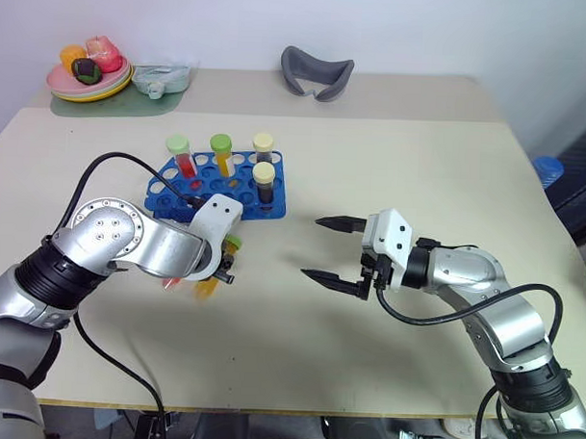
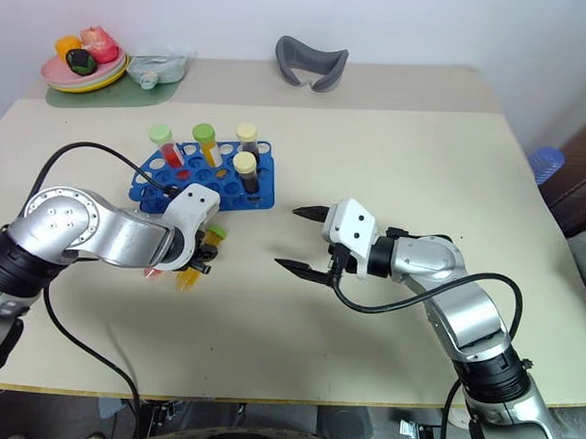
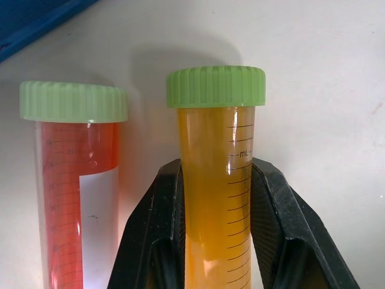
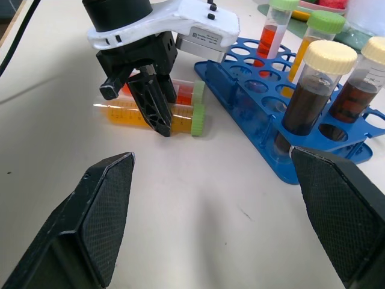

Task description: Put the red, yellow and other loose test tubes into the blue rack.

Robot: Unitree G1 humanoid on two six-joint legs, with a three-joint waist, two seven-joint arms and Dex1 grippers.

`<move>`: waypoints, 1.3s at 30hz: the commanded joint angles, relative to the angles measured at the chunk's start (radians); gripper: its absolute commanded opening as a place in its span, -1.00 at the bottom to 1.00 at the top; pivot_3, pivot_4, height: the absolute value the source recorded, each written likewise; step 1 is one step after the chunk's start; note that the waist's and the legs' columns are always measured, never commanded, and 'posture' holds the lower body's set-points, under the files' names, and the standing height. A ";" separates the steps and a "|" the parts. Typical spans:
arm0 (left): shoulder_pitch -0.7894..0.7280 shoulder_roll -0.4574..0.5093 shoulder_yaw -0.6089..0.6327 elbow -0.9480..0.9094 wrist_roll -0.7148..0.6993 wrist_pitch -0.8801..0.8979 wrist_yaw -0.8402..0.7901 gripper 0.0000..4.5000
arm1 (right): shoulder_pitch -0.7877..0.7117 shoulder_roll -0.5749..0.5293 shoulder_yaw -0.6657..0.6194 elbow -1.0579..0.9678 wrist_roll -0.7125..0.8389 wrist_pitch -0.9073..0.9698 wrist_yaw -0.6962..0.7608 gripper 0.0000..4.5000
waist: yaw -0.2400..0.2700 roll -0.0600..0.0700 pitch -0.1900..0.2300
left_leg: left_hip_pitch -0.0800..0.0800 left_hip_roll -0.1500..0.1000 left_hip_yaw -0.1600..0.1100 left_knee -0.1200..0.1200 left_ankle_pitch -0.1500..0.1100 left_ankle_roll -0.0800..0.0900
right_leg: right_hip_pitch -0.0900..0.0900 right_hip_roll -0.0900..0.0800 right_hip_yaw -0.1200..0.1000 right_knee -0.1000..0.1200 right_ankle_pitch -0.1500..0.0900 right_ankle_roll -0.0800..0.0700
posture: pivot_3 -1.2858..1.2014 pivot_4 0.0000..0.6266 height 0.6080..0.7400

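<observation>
Beige table [image 1: 391, 165], four racked tubes [image 1: 264, 180], two loose [image 4: 180, 111]

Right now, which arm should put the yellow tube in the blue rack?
The left. Its claw is shut on the yellow tube lying beside the blue rack. The right claw hangs open, holding nothing, farther away.
</observation>
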 commanded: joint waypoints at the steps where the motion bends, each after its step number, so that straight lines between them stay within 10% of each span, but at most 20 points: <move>1: 0.032 0.028 0.023 -0.057 0.004 -0.003 -0.054 -0.63 | -0.001 0.004 -0.005 -0.037 0.008 -0.007 -0.002 0.89 | -0.001 0.000 0.000 | 0.000 0.000 0.000 0.000 0.000 0.000 | 0.000 0.000 0.000 0.000 0.000 0.000 | 0.03 -0.52 1.00; 10: 0.534 0.203 0.394 -0.495 0.776 -0.421 -0.820 -0.63 | 0.023 -0.001 -0.014 -0.048 0.013 -0.003 -0.007 0.89 | 0.002 0.001 0.001 | -0.001 0.000 0.002 -0.003 0.001 -0.002 | -0.002 0.000 0.000 -0.002 0.000 0.000 | 0.03 -0.52 1.00; 17: 0.887 0.052 0.623 -0.400 1.190 -0.841 -1.178 -0.63 | 0.012 0.005 -0.005 -0.027 0.011 -0.010 0.002 0.89 | 0.005 0.000 0.001 | -0.001 0.000 0.003 -0.003 -0.003 0.006 | -0.001 0.000 0.000 -0.004 0.000 0.000 | 0.03 -0.52 1.00; 27: 0.601 -0.346 0.591 -0.240 1.481 -1.055 -1.164 -0.63 | -0.003 0.017 0.004 -0.015 0.005 -0.010 -0.003 0.89 | 0.024 -0.001 0.000 | -0.002 0.000 0.002 -0.001 -0.005 0.008 | 0.000 0.000 0.000 -0.005 0.000 0.000 | 0.03 -0.52 1.00; 39: 0.468 -0.572 0.577 0.043 1.669 -1.236 -1.226 -0.63 | 0.013 0.030 0.010 -0.046 0.004 0.008 -0.043 0.89 | 0.026 -0.001 0.000 | -0.002 0.000 0.002 -0.001 -0.005 0.009 | 0.000 0.000 0.000 -0.004 0.000 0.000 | 0.03 -0.52 1.00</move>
